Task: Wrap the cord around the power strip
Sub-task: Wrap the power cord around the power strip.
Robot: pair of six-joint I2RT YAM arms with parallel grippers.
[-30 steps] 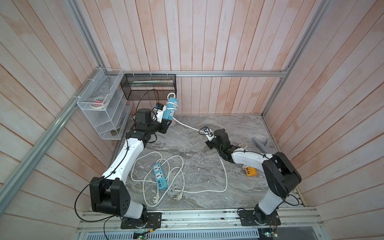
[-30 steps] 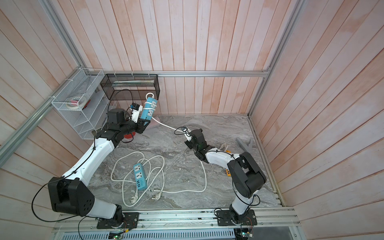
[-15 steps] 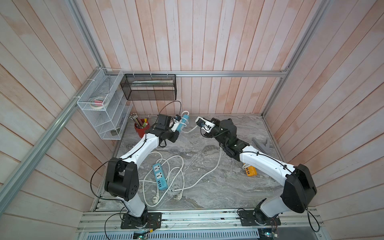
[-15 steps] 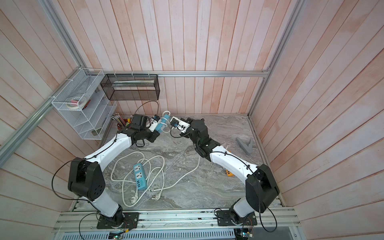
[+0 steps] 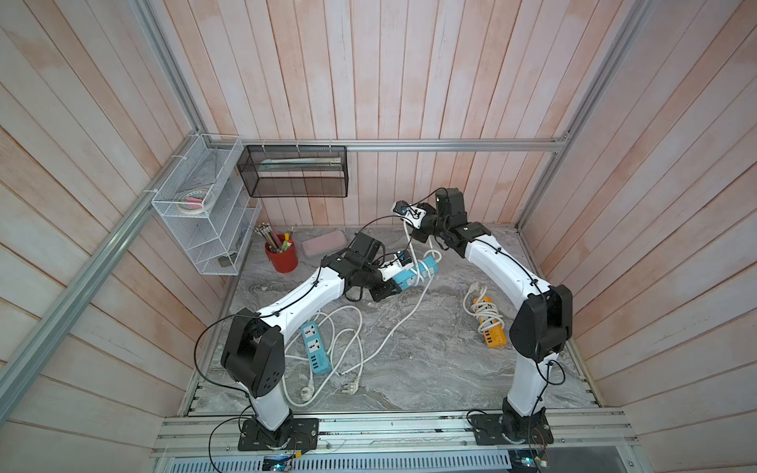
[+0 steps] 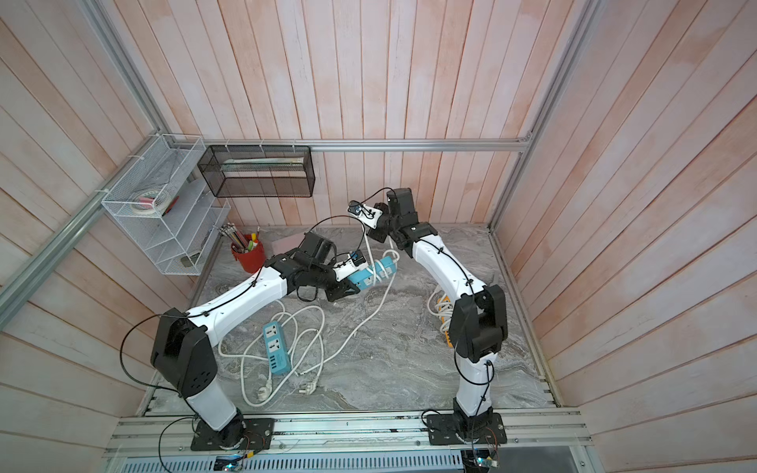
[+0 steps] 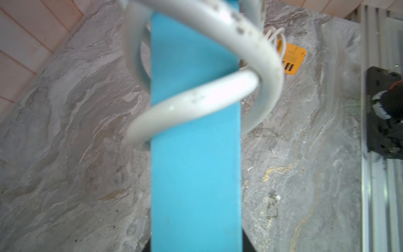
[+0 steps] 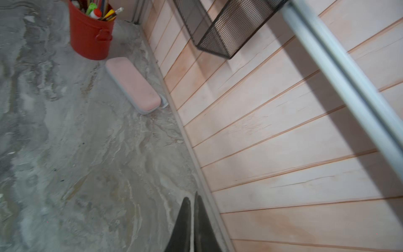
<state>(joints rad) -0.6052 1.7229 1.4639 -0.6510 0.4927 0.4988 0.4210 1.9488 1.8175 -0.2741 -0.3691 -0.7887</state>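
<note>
The left fingers [image 5: 381,294] are clamped on one end of the blue power strip [image 5: 413,272], which sticks out from them above the bench [image 5: 430,368], near its back middle. In the left wrist view the white cord [image 7: 196,100] circles the strip's outer half in loose turns that stand off its face.

The right fingers [image 8: 185,222] are pressed together with only a thin pale sliver between them. In both top views the cord rises from the strip to them, so they pinch it higher up and nearer the back wall. From the strip, the rest of the cord drops to the bench and trails toward the front.

Under the left arm, a second blue power strip [image 5: 315,348] lies flat among its own loose white coils. An orange power strip [image 5: 489,323] lies beside the right arm, its cord wound around it.

At the back left, a red cup [image 5: 282,260] stands upright, full of pencils and markers. A closed pink case [image 5: 323,247] lies just beside it against the back wall.

A white wire rack [image 5: 205,229] hangs on the left wall, with tape rolls [image 5: 190,201] in its top tier and a small dark item, too small to name, in the lowest. A black mesh basket [image 5: 295,172] on the back wall holds a long pale object.
</note>
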